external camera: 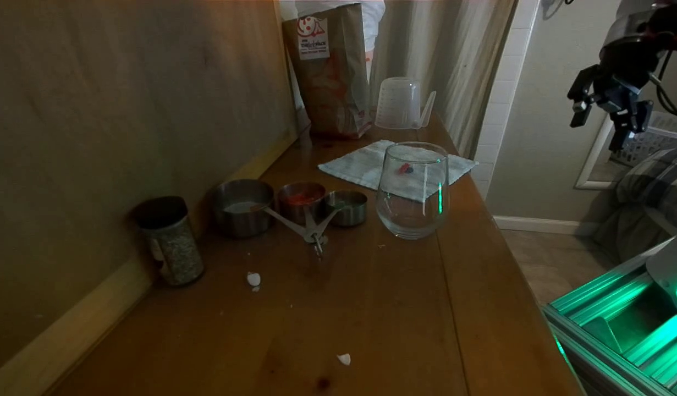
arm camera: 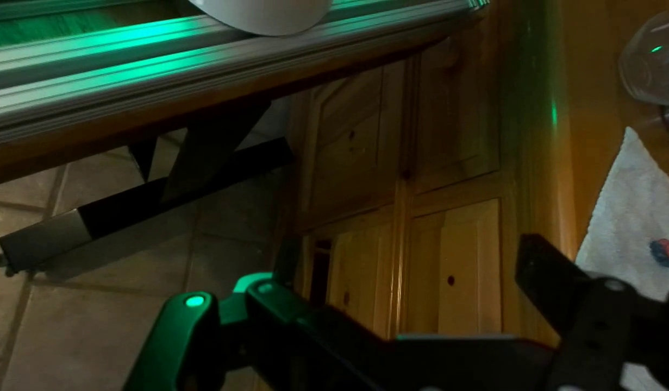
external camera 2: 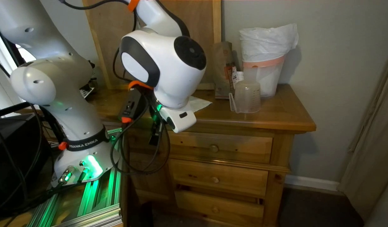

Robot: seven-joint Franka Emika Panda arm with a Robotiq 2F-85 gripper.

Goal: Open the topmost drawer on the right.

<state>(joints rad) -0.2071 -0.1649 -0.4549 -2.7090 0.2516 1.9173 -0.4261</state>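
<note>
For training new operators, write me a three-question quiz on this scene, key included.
1. True or false: beneath the shut, brown wooden top drawer with its round wooden knob, the third drawer down, also brown wood, stands ajar.
2. Choose one. The robot's black jaws are: (a) open, with nothing between them; (b) closed on that knob; (c) closed on a clear glass tumbler.
3. How many round, silver-coloured metal measuring cups stand on the brown wooden counter?

Key: 1. True. 2. (a). 3. Three.
</note>
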